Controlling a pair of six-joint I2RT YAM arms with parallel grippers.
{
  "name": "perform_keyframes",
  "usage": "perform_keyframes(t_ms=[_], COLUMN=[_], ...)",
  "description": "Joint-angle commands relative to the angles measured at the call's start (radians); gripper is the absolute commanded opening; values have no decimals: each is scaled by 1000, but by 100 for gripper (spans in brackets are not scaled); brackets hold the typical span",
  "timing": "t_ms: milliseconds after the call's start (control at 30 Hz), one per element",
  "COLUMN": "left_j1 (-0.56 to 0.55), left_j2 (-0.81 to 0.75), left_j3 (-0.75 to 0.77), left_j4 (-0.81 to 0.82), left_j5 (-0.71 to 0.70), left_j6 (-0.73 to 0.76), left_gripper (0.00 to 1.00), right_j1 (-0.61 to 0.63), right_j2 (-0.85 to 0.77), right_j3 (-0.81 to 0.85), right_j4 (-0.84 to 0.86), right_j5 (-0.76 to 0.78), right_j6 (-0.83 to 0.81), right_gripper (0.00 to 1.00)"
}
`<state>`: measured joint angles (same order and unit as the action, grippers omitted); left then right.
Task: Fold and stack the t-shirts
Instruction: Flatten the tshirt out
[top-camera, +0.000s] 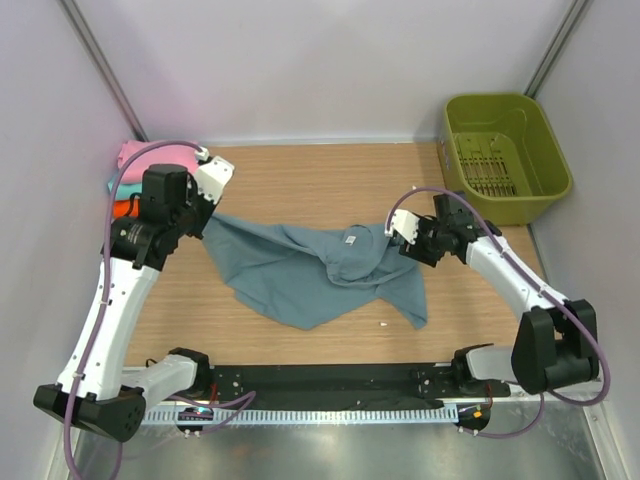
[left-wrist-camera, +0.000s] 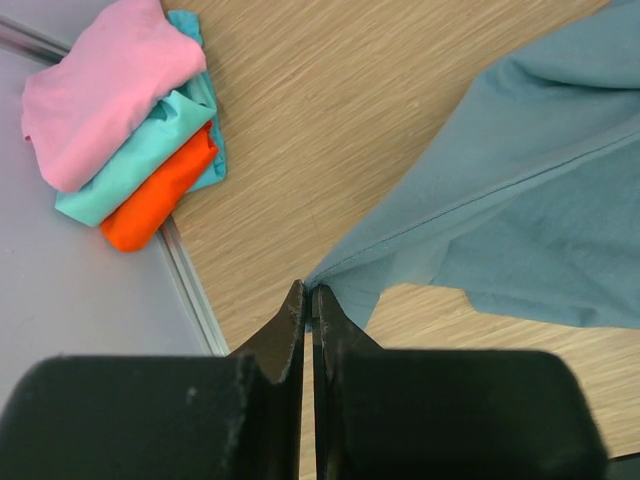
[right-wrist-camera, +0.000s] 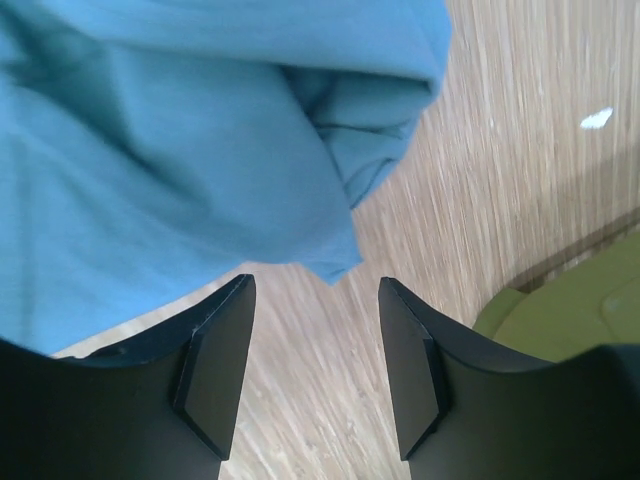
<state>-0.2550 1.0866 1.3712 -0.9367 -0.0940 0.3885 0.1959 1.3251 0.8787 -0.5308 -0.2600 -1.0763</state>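
Observation:
A slate blue-grey t-shirt (top-camera: 310, 268) lies crumpled across the middle of the table, its small white neck label (top-camera: 351, 240) showing. My left gripper (top-camera: 205, 215) is shut on the shirt's left corner (left-wrist-camera: 325, 275). My right gripper (top-camera: 392, 236) is open just right of the shirt's collar fold; a corner of the cloth (right-wrist-camera: 335, 262) hangs just in front of its jaws, apart from them. A folded stack of pink (top-camera: 150, 157), teal (top-camera: 122, 187) and orange (top-camera: 124, 207) t-shirts sits at the far left; it also shows in the left wrist view (left-wrist-camera: 110, 95).
An olive-green plastic basket (top-camera: 505, 155) stands at the back right corner, empty; its edge shows in the right wrist view (right-wrist-camera: 580, 305). A small white speck (top-camera: 382, 324) lies on the wood in front of the shirt. Grey walls close in the left, back and right sides.

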Motion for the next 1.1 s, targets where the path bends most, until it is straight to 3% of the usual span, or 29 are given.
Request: perform_keyframes(t_ms=[0, 233, 600, 1067], left_j1=[16, 31, 46, 45], left_j2=[-5, -5, -2, -2], left_j3=[45, 60, 58, 48], left_j4=[18, 10, 13, 22], left_j5=[19, 36, 66, 71], left_j6=[-30, -45, -65, -69], left_gripper=[0, 0, 0, 0], right_j1=[57, 223, 315, 416], right_j2=[-99, -37, 146, 197], right_j3=[72, 127, 207, 169], right_j4=[-147, -196, -215, -186], right_j5=[-137, -151, -134, -99], right_j6=[-7, 107, 150, 182], right_gripper=[59, 58, 56, 55])
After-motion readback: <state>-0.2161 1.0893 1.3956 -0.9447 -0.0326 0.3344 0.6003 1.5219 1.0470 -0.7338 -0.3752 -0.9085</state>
